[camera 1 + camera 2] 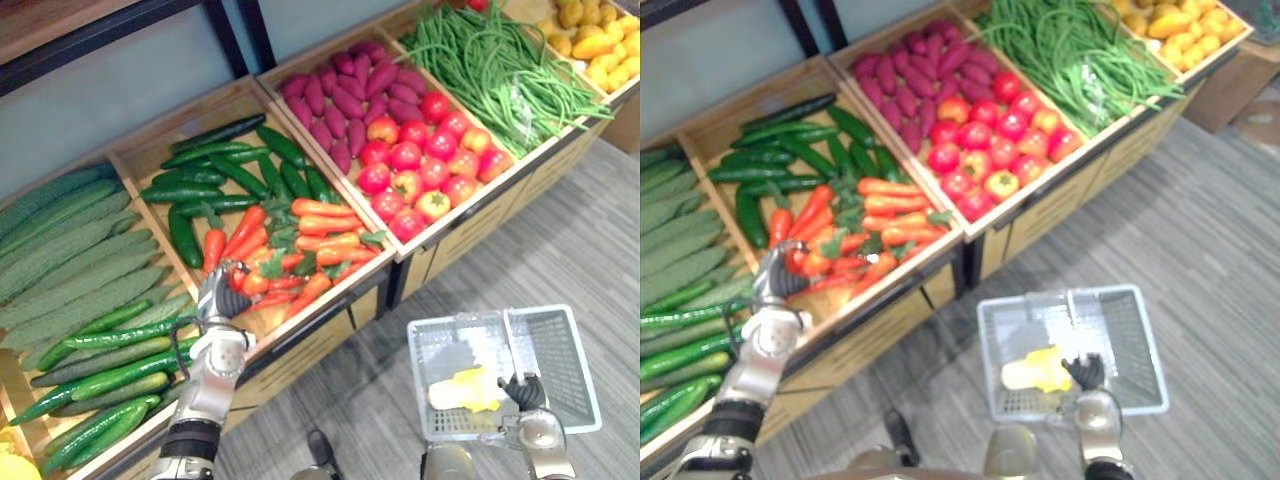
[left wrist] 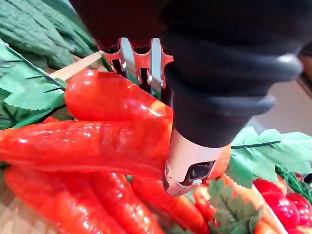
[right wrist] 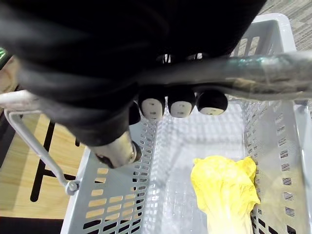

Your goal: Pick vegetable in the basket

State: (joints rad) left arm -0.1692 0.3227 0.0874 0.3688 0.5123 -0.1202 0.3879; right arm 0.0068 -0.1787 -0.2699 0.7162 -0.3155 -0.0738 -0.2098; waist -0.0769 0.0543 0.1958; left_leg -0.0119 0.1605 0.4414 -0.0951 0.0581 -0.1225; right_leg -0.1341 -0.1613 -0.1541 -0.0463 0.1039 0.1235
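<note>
Carrot [image 2: 97, 141] lies in its crate [image 1: 175, 123] at centre-left with the left hand [image 1: 222, 298] curled round it, so next comes lifting it toward the grey basket [image 1: 575, 375], whose handle the right hand [image 1: 522, 392] clasps at lower right.

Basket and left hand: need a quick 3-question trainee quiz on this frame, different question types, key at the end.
1. True or false: the basket is empty.
2. Multiple choice: the right hand holds the basket by A) its handle, B) its side wall, C) its floor.
3. Fill in: the left hand has its fingers round a ____ in the crate.

Key
1. False: a yellow leafy vegetable lies in it.
2. A: the fingers curl round the handle.
3. carrot.
</note>
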